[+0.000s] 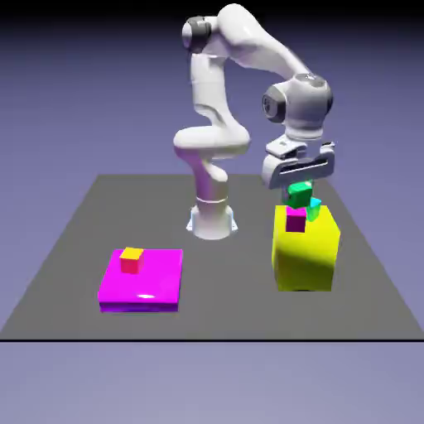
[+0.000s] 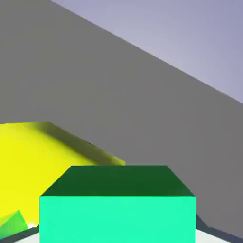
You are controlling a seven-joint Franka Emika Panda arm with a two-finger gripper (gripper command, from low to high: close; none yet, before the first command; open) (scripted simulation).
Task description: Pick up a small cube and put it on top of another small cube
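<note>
Grasp check: my gripper point(image 1: 300, 189) is clenched on the green cube point(image 1: 300, 195), just above the magenta cube point(image 1: 296, 219) on the yellow block point(image 1: 306, 252). Misaligned release risks toppling it or nudging the adjacent cyan cube point(image 1: 314, 209).

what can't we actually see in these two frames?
- Hand view: gripper fingertips, hidden behind the green cube filling the bottom edge.
- Hand view: pink cube, not in frame.
- Exterior view: whether the green cube is clear of the pink cube; too small.
- Exterior view: cyan cube, partly hidden behind both.
</note>
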